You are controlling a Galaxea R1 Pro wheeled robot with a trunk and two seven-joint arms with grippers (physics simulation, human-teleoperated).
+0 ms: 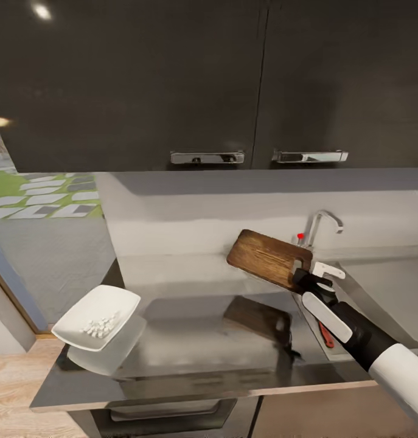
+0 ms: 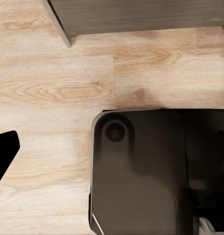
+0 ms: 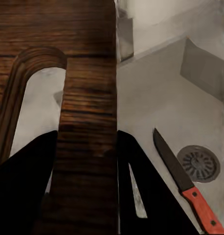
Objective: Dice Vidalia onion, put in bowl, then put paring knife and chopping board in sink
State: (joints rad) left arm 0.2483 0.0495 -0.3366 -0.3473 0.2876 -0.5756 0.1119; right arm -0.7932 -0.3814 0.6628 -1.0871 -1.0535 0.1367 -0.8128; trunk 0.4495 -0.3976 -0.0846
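Right pincer point(image 1: 304, 272) clamped on chopping board point(image 1: 268, 258), held above table edge by sink point(image 1: 379, 292); paring knife point(image 3: 188, 182) in basin. Left pincer state: cannot tell.

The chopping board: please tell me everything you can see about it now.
The chopping board is a brown rectangle of dark-grained wood, with a rounded slot handle cut near one short edge. It is held tilted in the air above the countertop, beside the sink. The right pincer is shut on the handle end; nothing else touches it.
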